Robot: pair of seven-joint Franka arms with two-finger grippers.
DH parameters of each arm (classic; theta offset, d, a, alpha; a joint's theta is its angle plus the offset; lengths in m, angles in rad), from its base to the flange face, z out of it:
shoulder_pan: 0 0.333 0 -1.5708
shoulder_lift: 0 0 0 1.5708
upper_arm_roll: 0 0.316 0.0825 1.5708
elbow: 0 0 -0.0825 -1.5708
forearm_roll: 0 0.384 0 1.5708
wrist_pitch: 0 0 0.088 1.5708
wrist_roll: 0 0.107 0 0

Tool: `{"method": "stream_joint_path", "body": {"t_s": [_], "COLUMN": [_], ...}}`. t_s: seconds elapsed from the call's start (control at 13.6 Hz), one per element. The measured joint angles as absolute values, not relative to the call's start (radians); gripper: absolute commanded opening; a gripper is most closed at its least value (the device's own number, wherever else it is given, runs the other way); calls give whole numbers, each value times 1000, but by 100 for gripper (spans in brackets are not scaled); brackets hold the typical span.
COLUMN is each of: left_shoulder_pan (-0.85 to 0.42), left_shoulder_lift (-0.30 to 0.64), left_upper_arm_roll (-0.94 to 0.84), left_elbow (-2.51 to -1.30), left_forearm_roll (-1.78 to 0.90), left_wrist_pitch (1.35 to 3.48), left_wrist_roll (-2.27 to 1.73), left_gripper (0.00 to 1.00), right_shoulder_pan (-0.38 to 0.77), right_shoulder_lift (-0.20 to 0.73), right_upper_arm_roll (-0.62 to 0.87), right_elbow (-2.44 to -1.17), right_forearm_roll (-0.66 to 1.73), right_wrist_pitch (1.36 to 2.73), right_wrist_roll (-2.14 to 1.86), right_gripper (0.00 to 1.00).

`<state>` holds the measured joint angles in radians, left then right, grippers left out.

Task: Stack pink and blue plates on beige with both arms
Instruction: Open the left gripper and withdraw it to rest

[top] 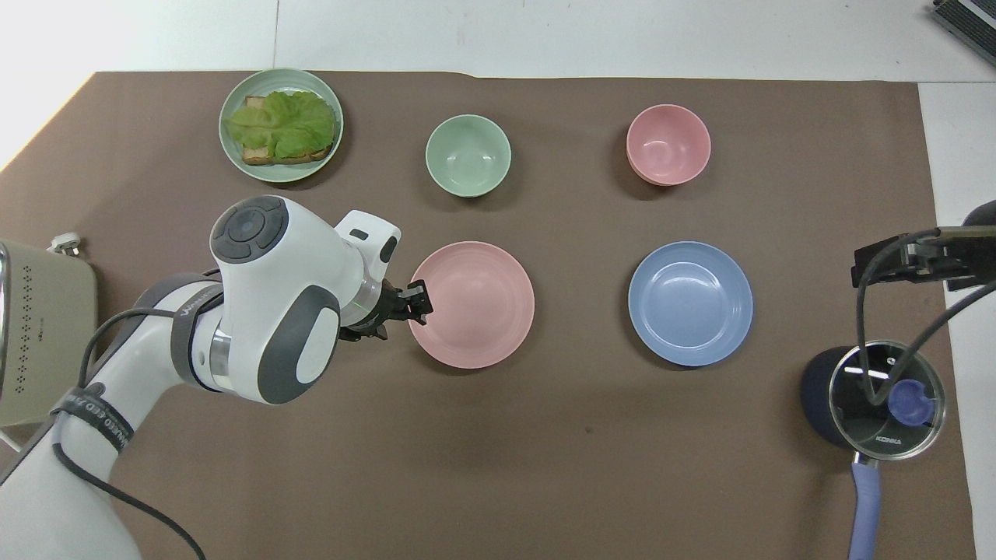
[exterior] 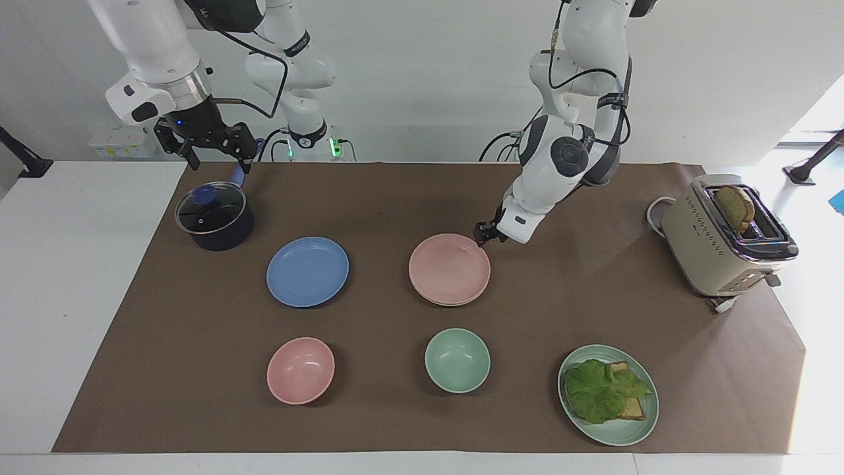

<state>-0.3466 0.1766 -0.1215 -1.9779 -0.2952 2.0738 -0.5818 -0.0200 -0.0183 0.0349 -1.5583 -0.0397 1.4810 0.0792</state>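
**Pink plate lies flat on the beige one; blue plate lies alone**

I work over a brown mat (exterior: 165, 396) spread on the white bench (exterior: 66, 297). My left arm (exterior: 560, 152) reaches in from its end of the bench toward the middle of the mat. My right arm (exterior: 151, 53) waits above the mat corner at its own end, nearest my bases.

The round pale pink matte plate (exterior: 450, 267) lies in the middle of the mat, level, hollow side up, seated squarely on the round cream-beige matte plate (exterior: 455, 303); only a thin sliver of that one's rim shows, at the edge farthest from me. Being round, the pink plate has no long axis to speak of. The round medium blue matte plate (exterior: 307, 271) lies flat and upright too, beside the stack toward my right arm's end, well apart from it.

My left gripper (exterior: 480, 234) sits at the pink plate's rim, on the side toward the left arm's end. From here I cannot tell whether my fingers there have parted or whether they touch the rim. My right gripper (exterior: 208, 153) hangs above the lidded dark blue pot (exterior: 214, 218), fingers spread wide and holding nothing.
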Motion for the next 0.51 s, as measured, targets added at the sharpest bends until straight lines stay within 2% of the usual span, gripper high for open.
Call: {"method": "stream_joint_path", "body": {"t_s": [0.22,0.51], "left_shoulder_pan": [-268,-116], "left_shoulder_lift": [160,81], "left_upper_arm_roll": [-104,-95], "left_elbow": [-1953,-1827], "left_forearm_roll": [-272,-126], "left_wrist_pitch": [1976,1808], "left_wrist_roll": [-577,-464], "left_gripper": [100,100], "right_shoulder_pan": [-20,-20], "right_shoulder_lift": [-18,-18], "right_upper_arm_roll": [35,35], "right_elbow": [-1558,-1558], "right_forearm_roll": [-40,-40], "right_wrist_pitch": [1481,1490], "right_wrist_roll": [79,79], "right_gripper": [100,100]}}
